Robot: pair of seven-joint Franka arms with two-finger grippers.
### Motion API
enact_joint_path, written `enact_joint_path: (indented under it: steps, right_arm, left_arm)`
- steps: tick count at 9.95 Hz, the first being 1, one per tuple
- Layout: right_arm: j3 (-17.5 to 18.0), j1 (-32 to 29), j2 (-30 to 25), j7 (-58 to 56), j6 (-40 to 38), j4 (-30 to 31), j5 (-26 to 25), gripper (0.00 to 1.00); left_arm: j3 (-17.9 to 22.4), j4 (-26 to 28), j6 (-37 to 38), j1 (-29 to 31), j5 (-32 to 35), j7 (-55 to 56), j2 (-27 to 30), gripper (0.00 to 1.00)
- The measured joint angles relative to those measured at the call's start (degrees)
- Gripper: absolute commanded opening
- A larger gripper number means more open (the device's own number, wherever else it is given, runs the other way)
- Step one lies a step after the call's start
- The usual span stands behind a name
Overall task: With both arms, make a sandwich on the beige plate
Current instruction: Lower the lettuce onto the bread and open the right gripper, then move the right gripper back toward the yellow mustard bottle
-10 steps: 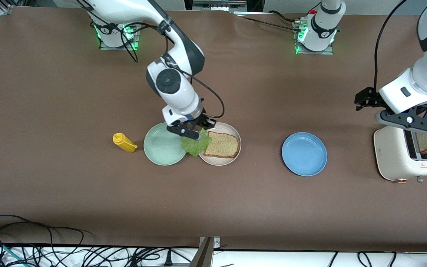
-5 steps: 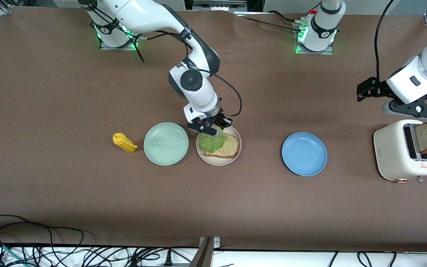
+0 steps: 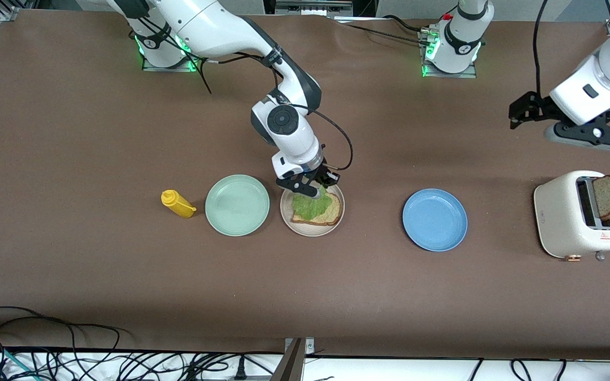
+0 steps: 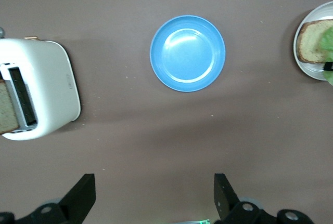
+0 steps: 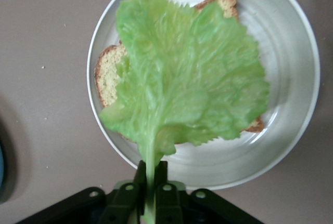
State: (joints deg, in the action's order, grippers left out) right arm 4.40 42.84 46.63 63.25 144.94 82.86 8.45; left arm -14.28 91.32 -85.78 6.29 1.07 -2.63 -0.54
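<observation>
The right pincer (image 5: 151, 185) is closed on the pale stem of a ruffled green lettuce leaf (image 5: 184, 78), its two black fingers pinching the stem at the edge of the beige plate (image 3: 337, 222). The leaf is thin and veined with a frilled margin, and it drapes over a square tan bread slice (image 3: 328, 216) with a dark crust that lies flat on that round, low-rimmed plate. Just beside the plate, toward the right arm's end of the table (image 3: 72, 159), sits a smooth mint-green plate (image 3: 237, 205), and next to that a yellow squeeze bottle (image 3: 177, 203) lies on its side. Toward the left arm's end is a glossy blue plate (image 4: 188, 53), and farther along a cream, rounded toaster (image 3: 564, 217) with a second bread slice (image 3: 609, 197) standing up out of its slot. The left pincer (image 4: 153, 198) hangs with its fingers spread wide and empty, over the brown matte table near the toaster.
</observation>
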Motion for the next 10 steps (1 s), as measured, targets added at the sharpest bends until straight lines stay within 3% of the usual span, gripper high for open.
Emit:
enact_joint_path:
  steps: [1, 4, 7, 10]
  right_arm:
    - [0.0, 0.1, 0.0, 1.3, 0.0, -0.4, 0.0, 1.0]
    - [-1.1, 0.0, -0.8, 3.8, -2.8, -1.8, 0.0, 1.0]
    - [-5.8, -0.4, -7.3, 2.5, -17.1, -3.0, -0.2, 1.0]
    - [-9.9, -2.3, -14.2, -8.9, -32.5, -3.0, -0.2, 1.0]
  left_arm:
    - [0.1, 1.7, -1.5, 0.0, -1.4, 0.0, 0.9, 1.0]
    - [0.6, 2.2, -2.9, 0.0, -1.8, 0.0, 0.9, 1.0]
    - [0.6, 2.2, -3.0, 0.0, -1.8, 0.0, 0.9, 1.0]
    - [0.6, 2.2, -3.0, 0.0, -1.8, 0.0, 0.9, 1.0]
